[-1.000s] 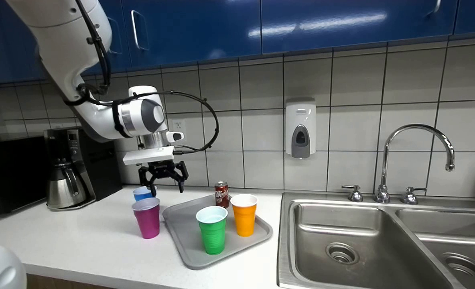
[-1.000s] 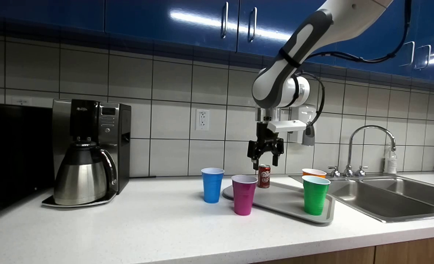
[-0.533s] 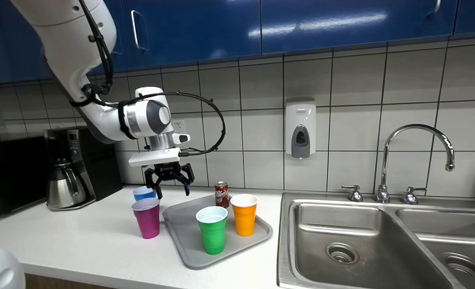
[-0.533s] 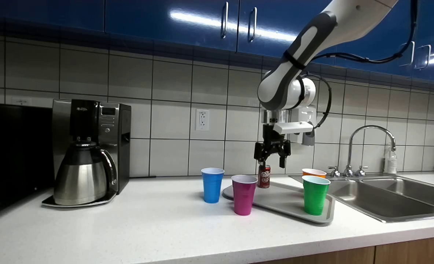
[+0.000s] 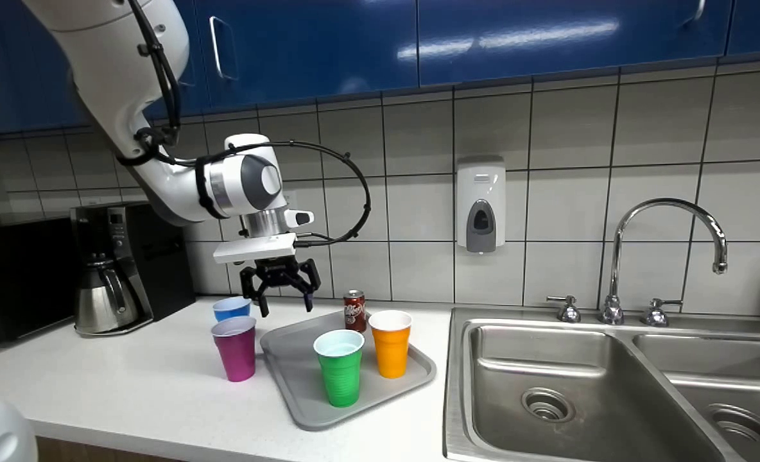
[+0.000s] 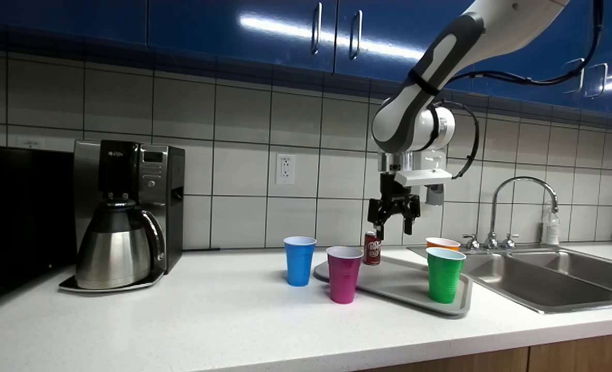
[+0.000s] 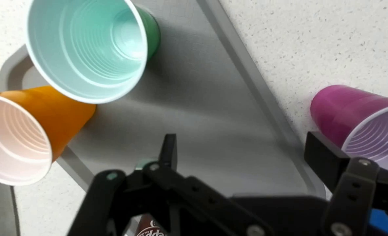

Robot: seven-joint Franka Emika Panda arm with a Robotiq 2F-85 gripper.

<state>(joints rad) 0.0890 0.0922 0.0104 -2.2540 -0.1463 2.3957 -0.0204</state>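
Observation:
My gripper is open and empty, pointing down above the grey tray at the purple cup's side. In the wrist view my gripper has its jaws wide apart, with bare tray between them. One finger shows close to the purple cup; whether they touch cannot be told. The purple cup stands upright on the counter beside the tray. A red soda can stands on the tray's back part, mostly hidden in the wrist view. A green cup and an orange cup stand upright on the tray.
A blue cup stands on the counter behind the purple cup. A coffee maker with a steel carafe stands further along. A double steel sink with a tall faucet lies beyond the tray. A soap dispenser hangs on the wall.
The arm and open gripper have shifted toward the sink side, over the tray, staying at about the same height. The cups, can and tray have not moved.

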